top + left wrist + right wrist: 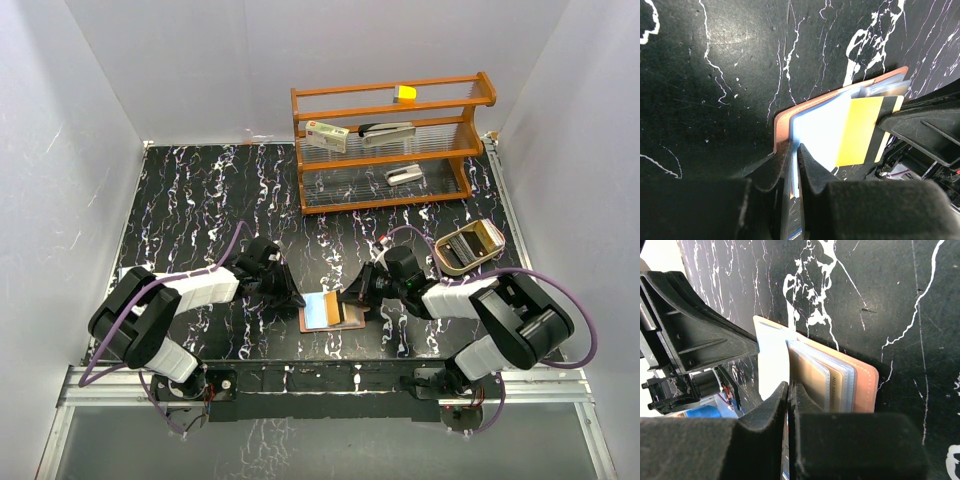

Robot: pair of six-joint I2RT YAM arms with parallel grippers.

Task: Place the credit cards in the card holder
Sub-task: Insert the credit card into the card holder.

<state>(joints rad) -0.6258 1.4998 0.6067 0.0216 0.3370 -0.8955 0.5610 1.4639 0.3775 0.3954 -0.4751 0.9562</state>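
Note:
The card holder (pixel 312 322) lies open on the black marble table between my two grippers; its reddish-brown cover also shows in the left wrist view (pixel 781 125) and the right wrist view (pixel 866 387). My left gripper (pixel 296 298) is shut on the holder's light blue leaf (pixel 820 127); whether that is a card or a sleeve I cannot tell. My right gripper (pixel 356 300) is shut on an orange-yellow credit card (pixel 860 130) with a dark stripe, held edge-on over the open holder (pixel 771 360). Clear sleeves (pixel 832 382) with a tan card inside fan out beside it.
A wooden rack (pixel 300 150) stands at the back right with a white packet (pixel 327 134), a yellow block (pixel 405 94) and small metal items. A tan oval tray (pixel 467 247) sits behind my right arm.

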